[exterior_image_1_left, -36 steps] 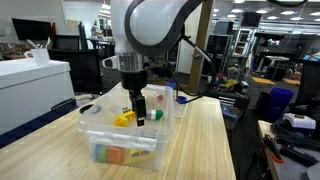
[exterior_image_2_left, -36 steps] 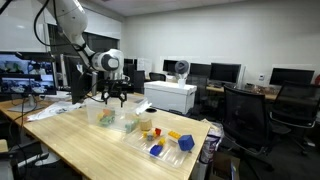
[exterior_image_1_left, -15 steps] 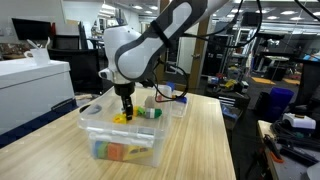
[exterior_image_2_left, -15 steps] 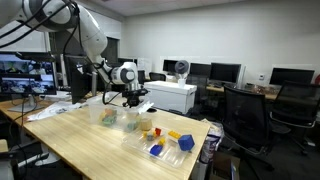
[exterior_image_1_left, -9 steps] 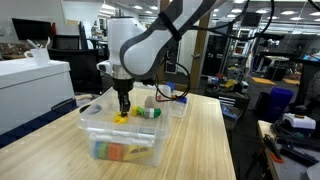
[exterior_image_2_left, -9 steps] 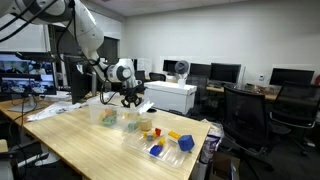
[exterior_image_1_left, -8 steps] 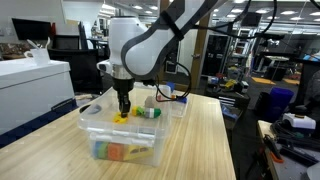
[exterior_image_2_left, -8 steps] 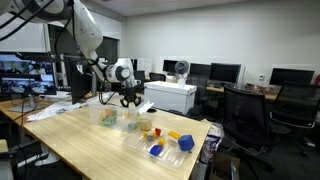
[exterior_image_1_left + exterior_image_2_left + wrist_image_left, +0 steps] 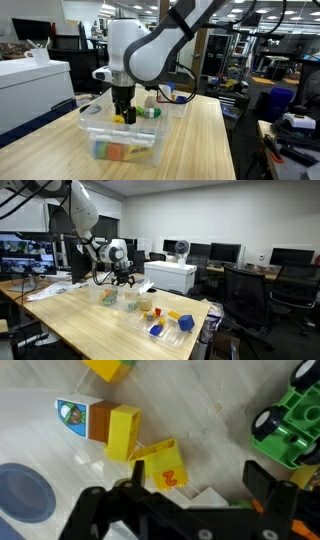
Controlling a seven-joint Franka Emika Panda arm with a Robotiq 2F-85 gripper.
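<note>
The wooden surface (image 9: 215, 140) carries a clear plastic bin (image 9: 100, 130). The gripper (image 9: 123, 113) hangs low over the bin, its jaws spread wide and holding nothing. In the wrist view, a green toy truck (image 9: 290, 425) lies off to one side. A yellow numbered block (image 9: 165, 468) lies on the bin floor below the open jaws, just beside a plain yellow block (image 9: 122, 433).

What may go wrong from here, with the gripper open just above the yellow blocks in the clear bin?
1. The open gripper hangs over a tilted yellow block with a red figure that lies against another yellow block. Closing might catch both, or push one aside.
2. The green toy vehicle lies near one finger and might get bumped.
3. The clear bin has walls close by, so a sideways move might drag it.
</note>
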